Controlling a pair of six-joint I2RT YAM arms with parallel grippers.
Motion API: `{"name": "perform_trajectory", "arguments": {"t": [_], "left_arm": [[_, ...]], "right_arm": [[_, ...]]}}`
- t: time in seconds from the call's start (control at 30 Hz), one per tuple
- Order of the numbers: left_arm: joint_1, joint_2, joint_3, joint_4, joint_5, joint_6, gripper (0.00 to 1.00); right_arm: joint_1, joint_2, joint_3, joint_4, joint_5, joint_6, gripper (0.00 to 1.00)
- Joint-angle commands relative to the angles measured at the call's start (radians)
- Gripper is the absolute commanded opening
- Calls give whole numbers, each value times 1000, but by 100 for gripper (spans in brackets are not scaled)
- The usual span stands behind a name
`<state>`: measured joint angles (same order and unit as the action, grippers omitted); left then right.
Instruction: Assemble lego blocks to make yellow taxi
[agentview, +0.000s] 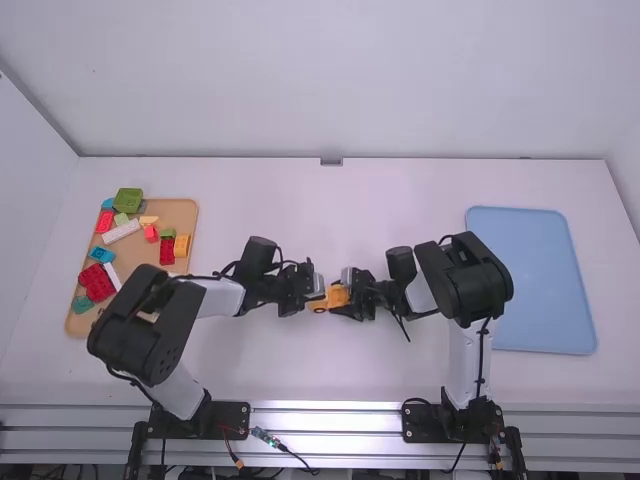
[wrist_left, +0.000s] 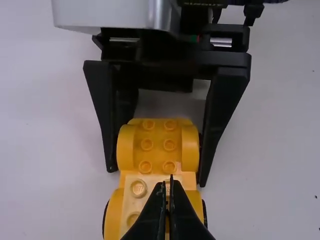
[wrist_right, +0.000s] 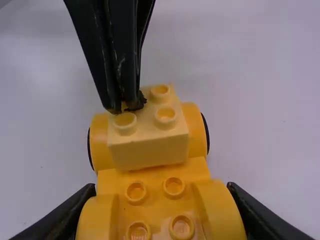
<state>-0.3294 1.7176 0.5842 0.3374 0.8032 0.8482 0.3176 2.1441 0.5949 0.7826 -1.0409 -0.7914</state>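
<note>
Well, the white table (agentview: 280, 190) is used as the floor for the work. The blue tray (agentview: 545, 290) is set well apart from both claws, out past the right claw (wrist_right: 161, 187), maybe so that the done taxi can be put there. The brown tray (agentview: 130, 252) is set well off from the left claw (wrist_left: 167, 180), on its arm's side, so the spare blocks (agentview: 128, 200) can be picked from but are out of the way. Between the claws, the yellow car body (wrist_right: 156, 197) is held with its bumps up, likely so it will not slide when it is pushed on. The pale block (wrist_right: 149, 152) is set on the car body's end, just under the left claw's tips.

The right claw is spread just as wide as the body, which is pinched from both sides. The left claw's fingers are pressed together, with nothing seen pinched, and the pale block's top is touched by them.
</note>
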Motion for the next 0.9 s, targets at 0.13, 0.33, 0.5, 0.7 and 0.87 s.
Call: {"name": "perform_trajectory", "arguments": {"t": [0.13, 0.33, 0.5, 0.7, 0.87], "left_arm": [[-1, 53, -13, 12, -31, -29, 2], [-11, 148, 11, 9, -34, -29, 2], [-11, 184, 55, -84, -39, 58, 2], [-11, 184, 75, -142, -231, -23, 2], [-11, 172, 111, -207, -209, -2, 2]], "right_arm": [[-3, 10, 0, -2, -14, 2, 60], [-3, 10, 0, -4, -13, 2, 60], [-3, 10, 2, -3, -13, 2, 60], [-3, 10, 0, 2, -10, 2, 60], [-3, 10, 2, 1, -10, 2, 64]]}}
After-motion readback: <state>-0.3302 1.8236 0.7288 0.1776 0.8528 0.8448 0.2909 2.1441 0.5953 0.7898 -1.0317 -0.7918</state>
